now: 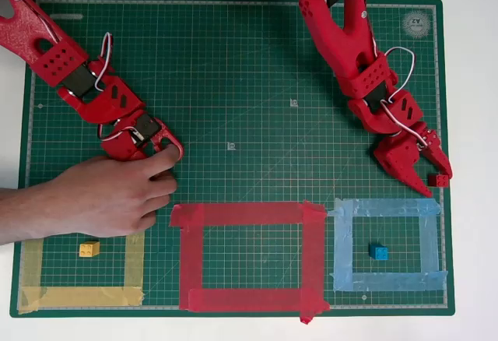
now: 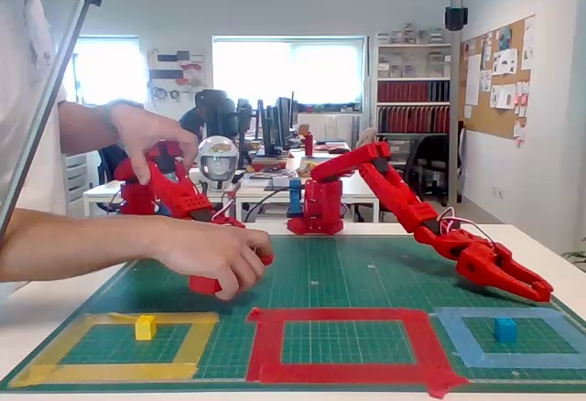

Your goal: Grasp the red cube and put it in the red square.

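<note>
Right now I am seeing my red two-finger end effector [image 1: 433,171] reaching down to the right edge of the green gridded cutting mat [image 1: 257,68] in the overhead view, with its fingertips sitting right beside the tiny red studded plastic cube [image 1: 438,179]; the tips are still spread apart and seem to be touching the cube, but I cannot tell whether they are actually pinching it. In the fixed view the end effector [image 2: 536,288] is pointing low toward the right side of the mat, and the cube is too hidden there for me to pick out. The cube is lying just above the upper right corner of the light blue tape outline [image 1: 343,244], well apart from the large red square of wide tape strips [image 1: 192,255] in the middle of the mat's near edge, whose interior is showing bare mat. A small blue block [image 1: 379,251] is sitting inside the blue outline, and a small yellow block [image 1: 89,248] is sitting inside the yellow tape outline [image 1: 135,267] on the left. The mat is lying on a white desk [image 1: 471,123].
</note>
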Tool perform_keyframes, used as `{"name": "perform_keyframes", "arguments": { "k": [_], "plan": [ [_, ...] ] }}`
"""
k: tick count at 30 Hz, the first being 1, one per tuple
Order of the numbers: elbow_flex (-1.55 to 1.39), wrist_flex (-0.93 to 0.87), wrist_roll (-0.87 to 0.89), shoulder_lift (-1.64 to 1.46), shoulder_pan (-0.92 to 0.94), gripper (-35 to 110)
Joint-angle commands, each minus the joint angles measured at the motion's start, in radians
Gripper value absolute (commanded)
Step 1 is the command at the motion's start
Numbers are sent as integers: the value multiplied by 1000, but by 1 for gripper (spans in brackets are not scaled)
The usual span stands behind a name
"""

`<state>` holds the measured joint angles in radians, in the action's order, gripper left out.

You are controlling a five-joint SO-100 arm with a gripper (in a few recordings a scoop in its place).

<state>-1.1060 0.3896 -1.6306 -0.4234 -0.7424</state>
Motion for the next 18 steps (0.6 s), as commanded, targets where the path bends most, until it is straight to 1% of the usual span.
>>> {"name": "perform_keyframes", "arguments": {
  "k": [1, 6, 12, 18],
  "plan": [
    [43, -3, -26, -41, -5, 17],
    [43, -3, -26, -41, -5, 15],
    [43, -3, -15, -41, -11, 1],
    [44, -3, -15, -44, -12, 1]
  ]
}}
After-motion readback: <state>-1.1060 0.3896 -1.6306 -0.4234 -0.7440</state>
